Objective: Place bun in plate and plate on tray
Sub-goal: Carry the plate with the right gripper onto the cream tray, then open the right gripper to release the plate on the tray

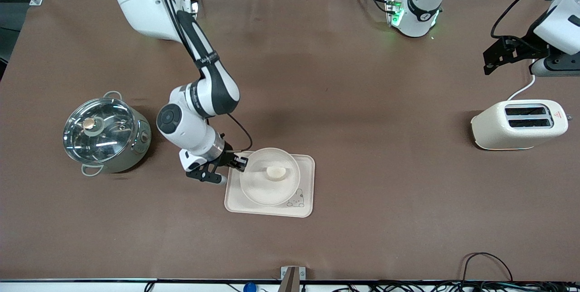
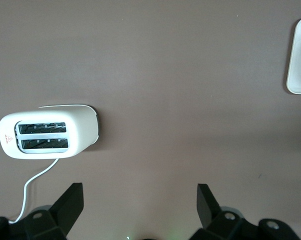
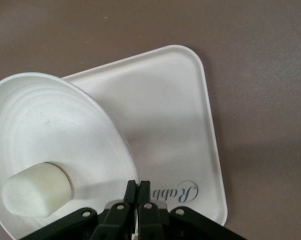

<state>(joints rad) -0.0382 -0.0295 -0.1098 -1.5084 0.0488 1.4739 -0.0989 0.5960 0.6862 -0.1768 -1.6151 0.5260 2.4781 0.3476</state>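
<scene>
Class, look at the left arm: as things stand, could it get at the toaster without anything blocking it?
Probably yes. The left gripper hangs open over bare table beside the toaster, and nothing lies between them. The right gripper is shut on the plate at the tray, well away toward the right arm's end.

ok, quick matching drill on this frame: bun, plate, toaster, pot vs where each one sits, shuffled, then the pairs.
Things:
1. bun
2. plate
3. toaster
4. pot

Places:
A. right arm's end of the table
B. over the tray, rim pinched by the right end effector
C. left arm's end of the table
D. in the plate

Pairs: 1-D, 2-B, 3-C, 4-A
</scene>
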